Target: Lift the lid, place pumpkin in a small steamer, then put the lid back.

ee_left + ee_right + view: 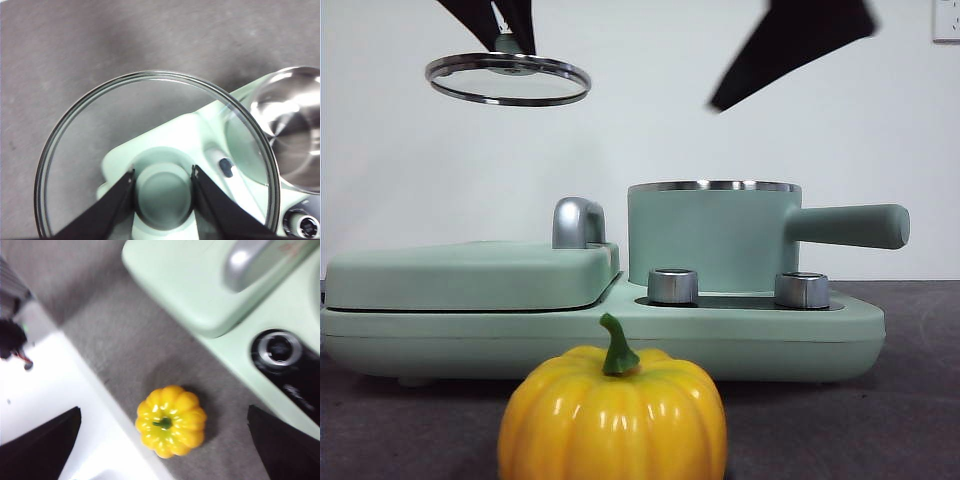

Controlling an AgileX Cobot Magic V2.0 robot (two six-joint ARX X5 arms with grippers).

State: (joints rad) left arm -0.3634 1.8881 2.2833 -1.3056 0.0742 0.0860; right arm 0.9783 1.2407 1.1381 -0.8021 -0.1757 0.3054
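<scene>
Front view: the lid (508, 80) hangs high in the air, tilted slightly, well above the flat rectangular cover (470, 272) of the mint-green cooker (600, 335). The left claw (510, 35) comes down from the top edge onto the lid's knob (507, 44). The small steamer (713, 235) stands open on the cooker, beside the cover's chrome handle (578, 222), its long handle pointing away from the cover. Two steel dials (672, 285) sit at the steamer's foot. The pumpkin (613, 415) sits on the dark desk (910, 400) in front of the cooker, nearest the camera.

Left wrist view adds the grip: both jaws of the left claw (163, 192) are clamped against the sides of the knob (163, 195), the cooker seen through the glass, and the steamer's shiny bare inside (295, 125) lies off beside the lid.

Right wrist view adds the top-down look: the right claw (165, 440) hovers above the pumpkin (171, 421), jaws spread wide, one to each side and well apart from it. In the front view this arm is a blurred dark shape (790, 45) slanting above the steamer.
</scene>
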